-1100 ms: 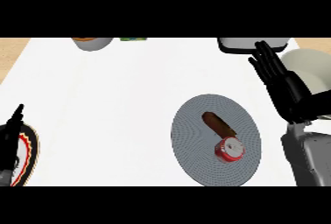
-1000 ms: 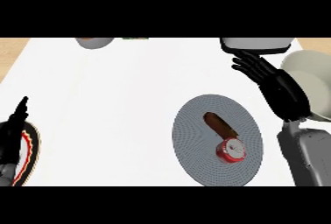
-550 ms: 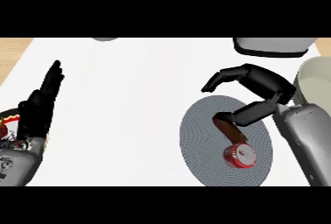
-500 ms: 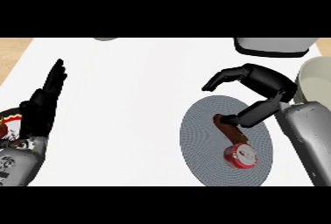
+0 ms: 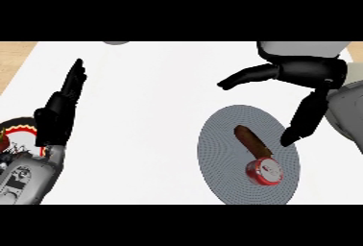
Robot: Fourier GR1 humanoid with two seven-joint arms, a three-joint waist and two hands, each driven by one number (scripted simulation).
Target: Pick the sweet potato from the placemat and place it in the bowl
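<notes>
Table [image 5: 163,120]: white top; carries every item listed below.

Placemat [image 5: 220,158]: grey, round, at right of centre. Position on the table unchanged over the last second.

Right hand [image 5: 308,79]: a second ago it was raised at the table's right edge with fingers straight; it has since swung in above the placemat. Fingers point left, together, thumb hangs down, its tip just right of the sweet potato. Nothing pinched. Judged: approach still under way, grasp not yet made.

Left hand [image 5: 60,113]: has risen into view at left; fingers straight and together, pointing up; resting.

Sweet potato [image 5: 249,139]: brown, lying slantwise on the placemat, not moved.

Red-and-white can [image 5: 264,171]: at the sweet potato's lower end, seemingly touching.

Bowl: cannot be identified with certainty.
</notes>
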